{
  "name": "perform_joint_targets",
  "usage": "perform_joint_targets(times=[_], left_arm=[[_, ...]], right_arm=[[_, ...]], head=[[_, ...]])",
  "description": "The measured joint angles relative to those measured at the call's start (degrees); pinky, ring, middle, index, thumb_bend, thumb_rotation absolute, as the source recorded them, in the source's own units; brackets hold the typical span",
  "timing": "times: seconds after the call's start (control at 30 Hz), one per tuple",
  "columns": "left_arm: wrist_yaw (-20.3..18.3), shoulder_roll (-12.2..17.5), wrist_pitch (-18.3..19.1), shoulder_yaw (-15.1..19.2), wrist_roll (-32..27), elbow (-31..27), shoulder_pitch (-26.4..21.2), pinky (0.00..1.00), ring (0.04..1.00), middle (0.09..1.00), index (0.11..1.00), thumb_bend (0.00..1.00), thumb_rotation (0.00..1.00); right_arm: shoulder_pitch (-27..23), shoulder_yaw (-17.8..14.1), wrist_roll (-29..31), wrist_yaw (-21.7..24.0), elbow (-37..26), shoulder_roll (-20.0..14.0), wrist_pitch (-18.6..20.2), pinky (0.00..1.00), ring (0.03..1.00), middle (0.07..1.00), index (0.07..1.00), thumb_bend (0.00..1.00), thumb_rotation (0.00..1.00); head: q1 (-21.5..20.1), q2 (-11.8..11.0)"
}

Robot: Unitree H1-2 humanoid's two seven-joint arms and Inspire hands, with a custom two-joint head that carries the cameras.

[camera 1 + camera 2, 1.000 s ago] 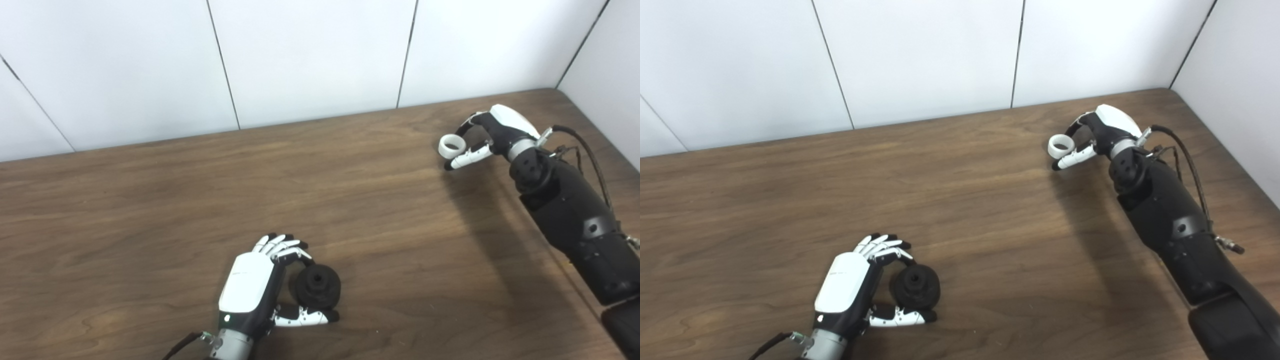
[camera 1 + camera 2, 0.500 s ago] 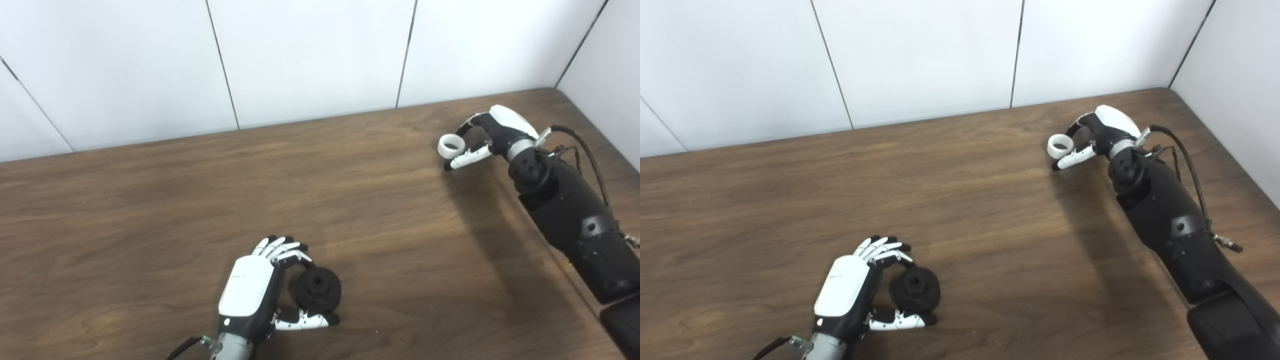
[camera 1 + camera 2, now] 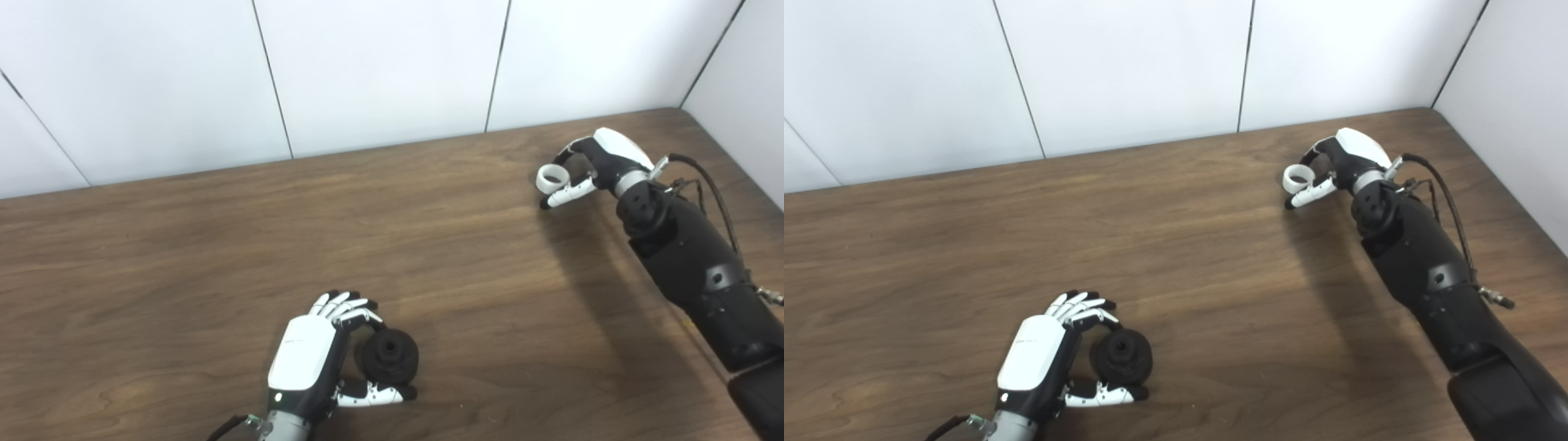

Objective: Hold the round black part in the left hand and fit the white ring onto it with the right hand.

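The round black part (image 3: 389,356) sits on the brown table near the front, between the thumb and fingers of my left hand (image 3: 312,361), which is closed around it. It also shows in the right eye view (image 3: 1122,356). The white ring (image 3: 550,178) is at the far right of the table, lying between the thumb and fingers of my right hand (image 3: 597,164). The ring seems to sit at or just above the table surface. The two hands are far apart.
The wooden table (image 3: 184,257) ends at white wall panels at the back and at the right. My black right forearm (image 3: 698,269) stretches along the right side, with a cable (image 3: 704,177) looping near the wrist.
My right hand has shifted slightly left. My left hand has moved a little toward the front, still around the black part.
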Motion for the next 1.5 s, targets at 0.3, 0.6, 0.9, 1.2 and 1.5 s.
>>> perform_joint_targets(times=[0.3,0.6,0.9,1.2,1.5], left_arm=[[-0.03,-0.04,0.00,-0.09,0.07,-0.05,0.07,0.93,0.853,0.774,0.485,0.52,0.05],[-0.12,-0.05,0.00,-0.09,0.08,-0.11,0.13,0.93,0.854,0.774,0.485,0.52,0.05],[-0.14,-0.06,0.00,-0.14,0.12,-0.16,0.17,0.93,0.853,0.775,0.485,0.52,0.05],[-0.15,-0.05,0.00,-0.14,0.13,-0.19,0.21,0.93,0.852,0.774,0.485,0.52,0.05],[-0.15,-0.05,-0.02,-0.15,0.16,-0.19,0.21,0.93,0.851,0.771,0.484,0.52,0.05]], right_arm=[[-0.59,0.18,0.00,-0.47,0.05,0.07,-0.49,1.00,0.941,0.890,0.623,0.77,0.23],[-0.61,0.48,-0.05,-0.47,0.57,0.03,-0.81,1.00,0.946,0.880,0.596,0.76,0.22],[-0.69,0.83,-0.09,-0.42,0.65,-0.31,-0.86,1.00,0.950,0.882,0.493,0.52,0.15],[-0.72,0.89,-0.09,-0.41,0.81,-1.17,-0.86,1.00,0.947,0.875,0.493,0.52,0.15],[-0.71,1.16,-0.09,-0.41,0.81,-1.18,-0.93,1.00,0.943,0.866,0.493,0.52,0.15]], head=[[0.26,0.18],[0.35,0.44],[0.53,0.62],[0.26,0.70],[0.26,0.88]])
